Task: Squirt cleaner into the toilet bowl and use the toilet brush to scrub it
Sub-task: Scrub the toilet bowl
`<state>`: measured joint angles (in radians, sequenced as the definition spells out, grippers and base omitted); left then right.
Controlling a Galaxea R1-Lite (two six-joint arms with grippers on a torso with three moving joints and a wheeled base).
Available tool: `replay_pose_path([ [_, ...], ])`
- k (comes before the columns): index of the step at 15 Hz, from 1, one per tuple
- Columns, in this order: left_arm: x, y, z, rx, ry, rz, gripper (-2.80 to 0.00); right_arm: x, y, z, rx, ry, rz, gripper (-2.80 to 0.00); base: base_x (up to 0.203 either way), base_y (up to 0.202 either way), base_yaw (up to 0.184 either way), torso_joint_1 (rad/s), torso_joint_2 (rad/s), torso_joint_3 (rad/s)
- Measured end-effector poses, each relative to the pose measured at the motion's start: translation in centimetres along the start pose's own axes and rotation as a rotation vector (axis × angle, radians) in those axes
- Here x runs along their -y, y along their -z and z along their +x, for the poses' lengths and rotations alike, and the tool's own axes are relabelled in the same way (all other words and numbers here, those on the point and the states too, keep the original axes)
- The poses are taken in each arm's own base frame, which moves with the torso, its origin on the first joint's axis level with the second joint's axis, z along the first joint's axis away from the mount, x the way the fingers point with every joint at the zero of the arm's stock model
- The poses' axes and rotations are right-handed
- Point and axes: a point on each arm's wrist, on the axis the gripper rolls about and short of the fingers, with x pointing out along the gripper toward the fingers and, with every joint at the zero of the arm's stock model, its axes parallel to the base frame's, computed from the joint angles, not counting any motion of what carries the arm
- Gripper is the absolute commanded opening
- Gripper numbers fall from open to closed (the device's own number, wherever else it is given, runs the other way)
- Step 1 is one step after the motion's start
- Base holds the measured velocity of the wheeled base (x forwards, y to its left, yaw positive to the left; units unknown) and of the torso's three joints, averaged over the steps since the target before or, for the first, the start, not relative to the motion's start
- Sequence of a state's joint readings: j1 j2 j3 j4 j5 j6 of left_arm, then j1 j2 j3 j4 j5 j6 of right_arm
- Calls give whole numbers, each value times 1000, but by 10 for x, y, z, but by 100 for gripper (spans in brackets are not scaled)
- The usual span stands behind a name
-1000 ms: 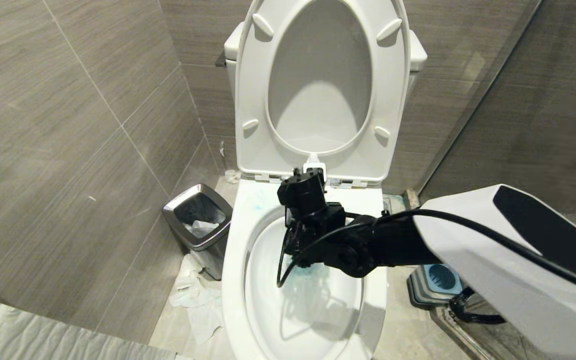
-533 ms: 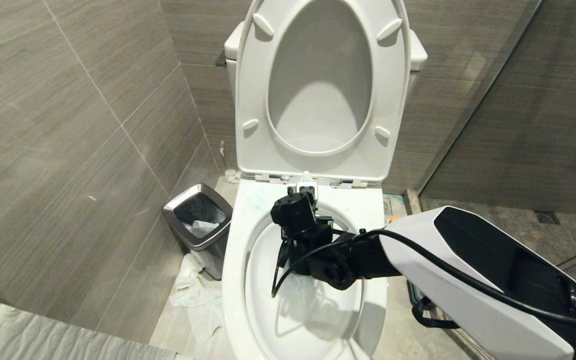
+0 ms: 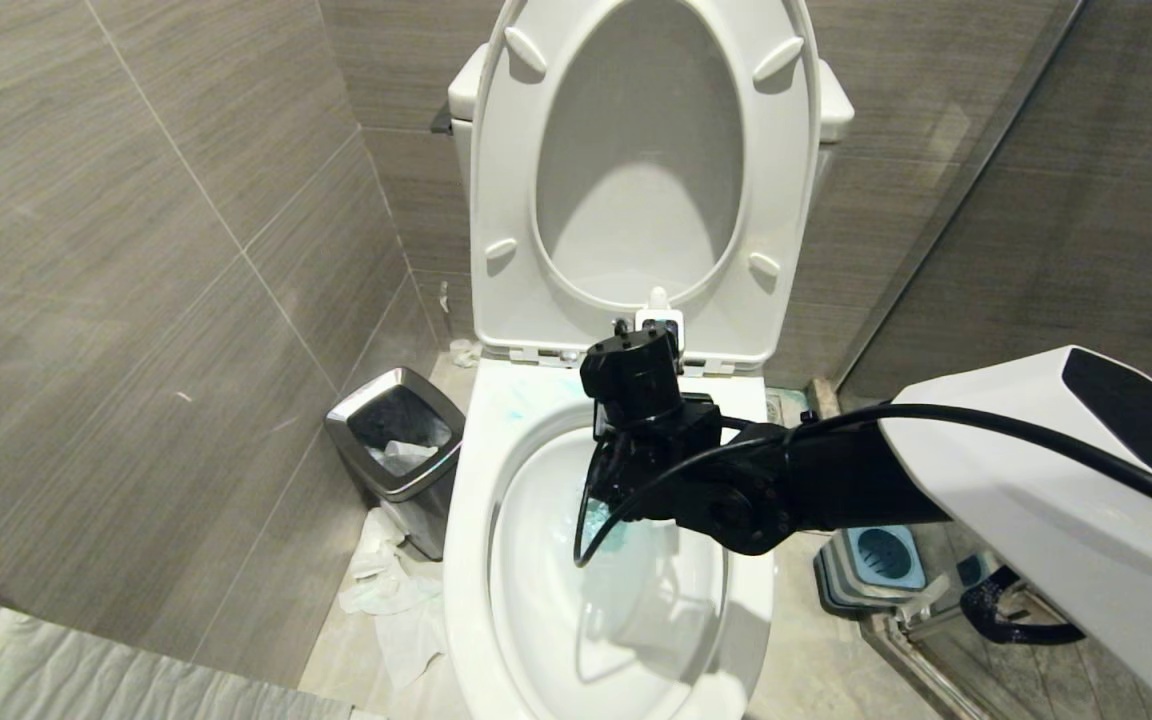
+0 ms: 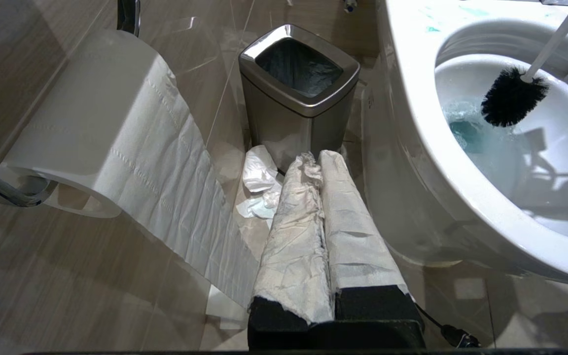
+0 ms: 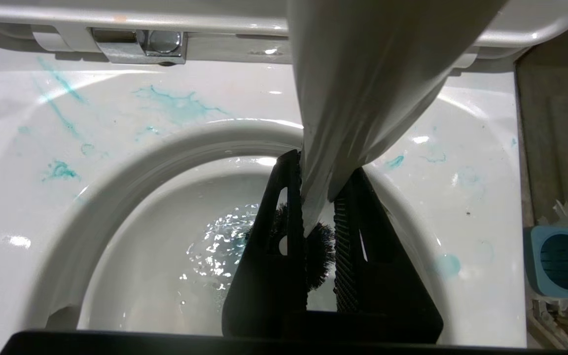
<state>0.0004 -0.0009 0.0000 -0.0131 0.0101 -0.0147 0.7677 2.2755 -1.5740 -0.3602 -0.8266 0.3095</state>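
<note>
— So, where am I in the scrub? The right claw (image 5: 321, 231) is clamped narrow on the white handle of the toilet brush (image 4: 513, 96), and the black bristle head sits low inside the toilet bowl (image 3: 481, 520), right by the teal-tinted water.

— What has changed in the last second?

— Half a second back the arm was pushed down and toward the near side of the bowl; now it has swung up again toward the hinge end, close to where it was a second ago. I read that as one back-and-forth stroke — scrubbing is under way, not finished.

— And the cleaner?

— I can't see the bottle in any view. Blue-teal streaks lie on the rim behind the opening, so I judge the squirting done.

— Left side?

— The left claw (image 4: 326, 236) is shut, its fingers wrapped in paper, parked low beside the toilet near the steel waste bin (image 4: 299, 84). The brush holder (image 3: 874, 562) stands on the floor to the bowl's right.
</note>
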Motion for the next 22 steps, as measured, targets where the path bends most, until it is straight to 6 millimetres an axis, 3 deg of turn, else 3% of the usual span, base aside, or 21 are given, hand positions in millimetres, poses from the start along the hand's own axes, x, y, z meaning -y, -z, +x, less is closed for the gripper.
replay_pose_path([
  [5,0,0,0,0,-1,0,-280,-9,-9,24,48,13,20,-280,0,0,0,0,0,0],
  [8,0,0,0,0,-1,0,-280,-26,-6,34,73,-6,24,-280,0,0,0,0,0,0],
  [15,0,0,0,0,-1,0,-280,-81,40,-19,15,-149,-54,-280,0,0,0,0,0,0],
  [18,0,0,0,0,-1,0,-280,-79,66,-44,-52,-174,-120,-280,0,0,0,0,0,0],
  [22,0,0,0,0,-1,0,-280,-45,74,-70,-117,-148,-179,-280,0,0,0,0,0,0],
])
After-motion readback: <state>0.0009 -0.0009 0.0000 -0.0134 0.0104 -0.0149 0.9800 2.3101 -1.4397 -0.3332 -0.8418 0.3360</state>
